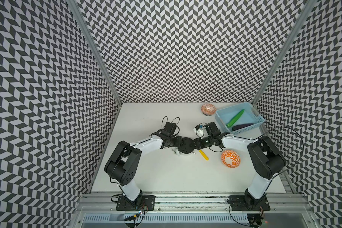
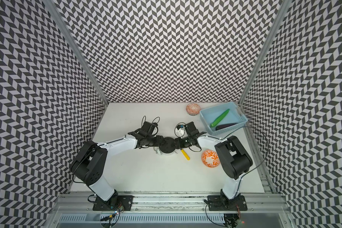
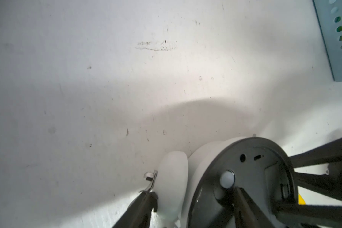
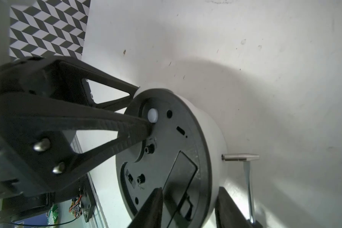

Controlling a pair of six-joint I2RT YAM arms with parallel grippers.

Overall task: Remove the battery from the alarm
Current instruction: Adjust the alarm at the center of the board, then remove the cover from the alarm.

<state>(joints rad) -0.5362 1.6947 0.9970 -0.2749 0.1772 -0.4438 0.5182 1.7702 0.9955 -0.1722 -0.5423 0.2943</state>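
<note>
Mid-table: the alarm [image 1: 186, 145] lies with its black back disc facing up, plain in both top views. At the disc's left edge, left gripper [image 1: 179, 142]. Left wrist view: its fingers stand parted astride that edge, outer finger [image 3: 142, 209] outside the white bell [image 3: 172, 177], inner finger [image 3: 247, 205] lying on the black back with its tip just beside the white knob [image 3: 227, 179]. Whether they press on the alarm: cannot tell. Of the battery, nothing shows in any view; a rectangular hatch [image 4: 178, 177] sits in the back disc. At the disc's right edge, right gripper [image 1: 193, 145]. Right wrist view: fingers likewise parted, one [image 4: 150, 209] over the back beside the hatch, its mate [image 4: 229, 209] outside the white casing wall. Tips are in view, but clamped or clear, cannot tell. Just right of the alarm, yellow-handled screwdriver [image 1: 203, 155] flat on the table [image 1: 156, 173], metal tip toward the alarm. Farther right, orange bowl [image 1: 230, 159], well apart from the alarm. Back right corner: blue basket [image 1: 247, 128] holding a green cucumber [image 1: 235, 118] and a dark aubergine [image 1: 243, 126], a second patterned bowl [image 1: 208, 109] just left of it.
</note>
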